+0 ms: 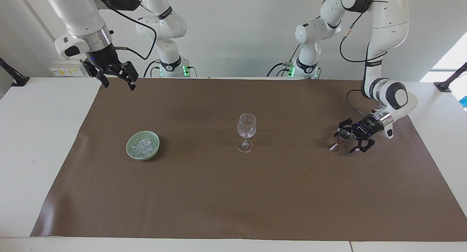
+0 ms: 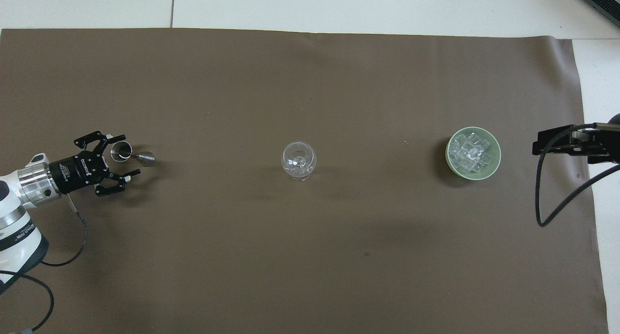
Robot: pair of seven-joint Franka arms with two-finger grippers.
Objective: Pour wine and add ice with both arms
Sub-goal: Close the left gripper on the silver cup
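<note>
A wide white surface (image 1: 36, 135) carries a brown mat (image 2: 310, 251) that covers nearly all of it. The two white arms rise from the robots' edge. The left arm (image 1: 386, 33) bends down low toward its own end of the mat, and the left end effector (image 1: 351, 139) sits just above the mat with its fingers spread apart, one on each side of a small metal jigger (image 2: 130, 153); I cannot tell whether they touch it. The right arm (image 1: 82, 22) waits, its end effector (image 1: 116, 78) held high over the mat at the right arm's end, fingers released and holding nothing. A pale green bowl (image 2: 495, 165) stands toward the right arm's end of the mat, and the ice (image 2: 467, 153) lies heaped inside it. An upright wine glass (image 1: 246, 131) stands near the middle of the mat, between bowl and jigger. The jigger stands upright.
</note>
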